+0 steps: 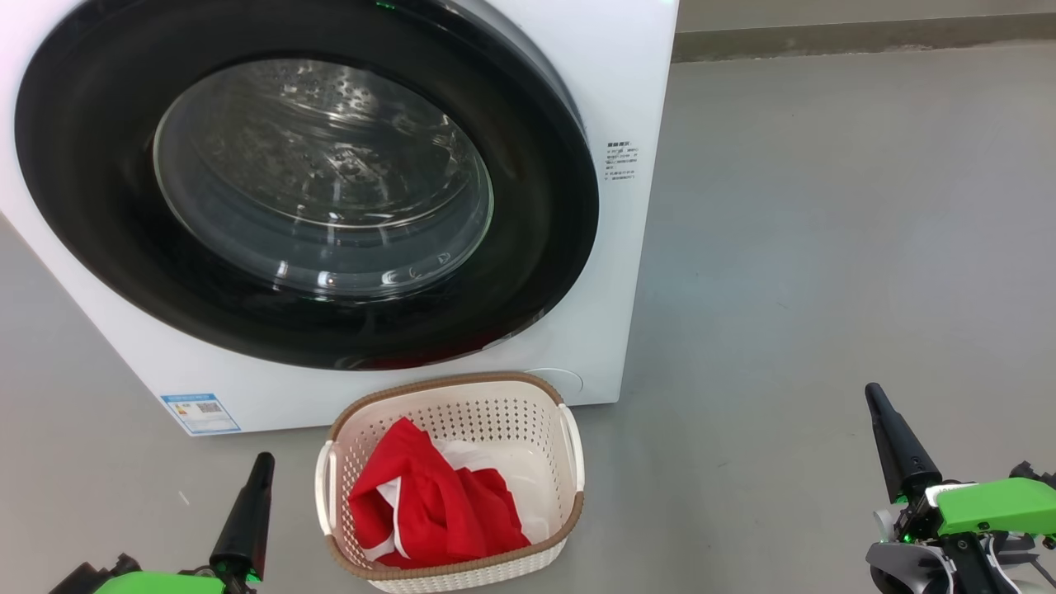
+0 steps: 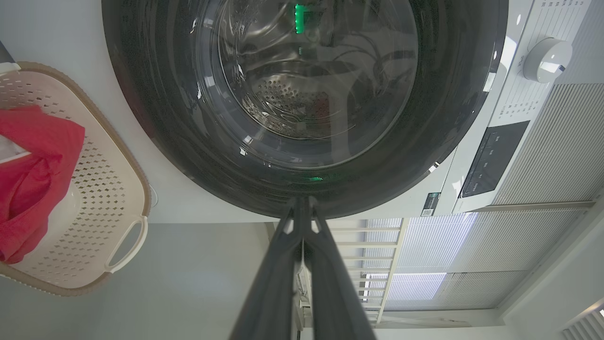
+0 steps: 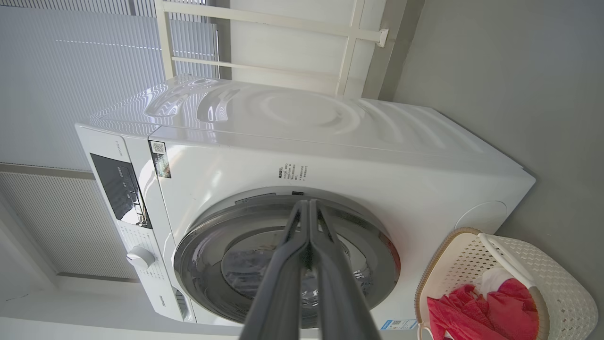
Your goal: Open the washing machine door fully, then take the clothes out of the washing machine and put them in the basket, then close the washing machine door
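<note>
Washing machine door [image 1: 322, 177] shut. Clothes [image 1: 437, 503] lie in basket [image 1: 450, 384] on floor [image 1: 825, 247] just before it. Left tool [image 1: 263, 459], right tool [image 1: 873, 393]: fingers pressed together, empty.

Head camera looks down on round glossy black door [image 1: 330, 190] and cream perforated plastic basket [image 1: 503, 421]; both wrist cameras, rolled sideways, share them, the right from farther back.

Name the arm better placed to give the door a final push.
Left, probably: the left end effector, shut, sits in front of the door; the right end effector is off to the side of the machine.
</note>
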Robot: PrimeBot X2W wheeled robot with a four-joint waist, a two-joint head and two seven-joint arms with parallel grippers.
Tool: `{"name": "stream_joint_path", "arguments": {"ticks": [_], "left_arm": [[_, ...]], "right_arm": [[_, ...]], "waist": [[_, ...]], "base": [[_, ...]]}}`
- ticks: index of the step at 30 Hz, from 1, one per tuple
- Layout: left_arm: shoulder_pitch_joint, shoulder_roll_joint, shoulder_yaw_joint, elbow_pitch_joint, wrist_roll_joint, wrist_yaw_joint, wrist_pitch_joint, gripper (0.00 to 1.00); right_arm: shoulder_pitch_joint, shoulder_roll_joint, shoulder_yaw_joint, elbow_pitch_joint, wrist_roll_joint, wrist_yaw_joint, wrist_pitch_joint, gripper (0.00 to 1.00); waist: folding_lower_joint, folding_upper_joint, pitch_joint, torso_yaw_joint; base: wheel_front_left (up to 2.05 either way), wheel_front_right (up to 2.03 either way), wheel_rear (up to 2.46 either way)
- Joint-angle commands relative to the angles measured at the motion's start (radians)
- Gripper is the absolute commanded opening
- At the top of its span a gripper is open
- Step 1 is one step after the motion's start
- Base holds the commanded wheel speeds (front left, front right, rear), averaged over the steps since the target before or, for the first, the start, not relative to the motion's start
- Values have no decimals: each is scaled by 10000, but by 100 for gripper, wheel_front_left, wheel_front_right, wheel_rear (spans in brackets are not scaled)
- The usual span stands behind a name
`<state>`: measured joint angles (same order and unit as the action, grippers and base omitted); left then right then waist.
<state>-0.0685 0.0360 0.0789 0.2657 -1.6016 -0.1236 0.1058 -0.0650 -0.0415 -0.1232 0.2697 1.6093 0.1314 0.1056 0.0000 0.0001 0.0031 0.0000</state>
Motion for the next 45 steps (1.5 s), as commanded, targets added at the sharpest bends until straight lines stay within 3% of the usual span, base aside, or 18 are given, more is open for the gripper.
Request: {"name": "stream_joint_path", "arguments": {"ticks": [1,45], "left_arm": [[-396,143,350,-203,-69,-71,76,0],[-396,143,349,-205,-70,-71,75,0]], "right_arm": [[-424,-132,148,-252,38,-7,33,0],[-427,-110,116,-251,11,-7,59,0]], "waist": [[0,-1,0,0],[0,-1,0,0]], "base": [[0,0,0],[0,0,0]]}}
